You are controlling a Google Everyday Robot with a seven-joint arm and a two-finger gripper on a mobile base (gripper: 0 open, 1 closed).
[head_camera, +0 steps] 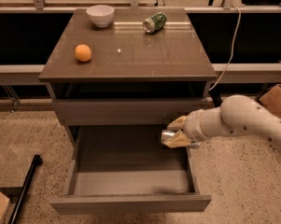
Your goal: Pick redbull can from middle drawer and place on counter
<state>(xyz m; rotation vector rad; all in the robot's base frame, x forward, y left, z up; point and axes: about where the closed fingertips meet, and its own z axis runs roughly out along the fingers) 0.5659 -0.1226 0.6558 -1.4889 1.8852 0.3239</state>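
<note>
Speckled floor (18, 139) surrounds the glossy brown bench (154, 55), and below its front-right corner the cream tool (176, 133) grips a slim silvery can (167, 136).

No legible text on anything

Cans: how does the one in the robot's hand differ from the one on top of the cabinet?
The redbull can is silvery; the green can is green-patterned. The redbull can is held in the gripper above the open drawer; the green can lies on its side on the counter, untouched. Both are small drink cans.
</note>
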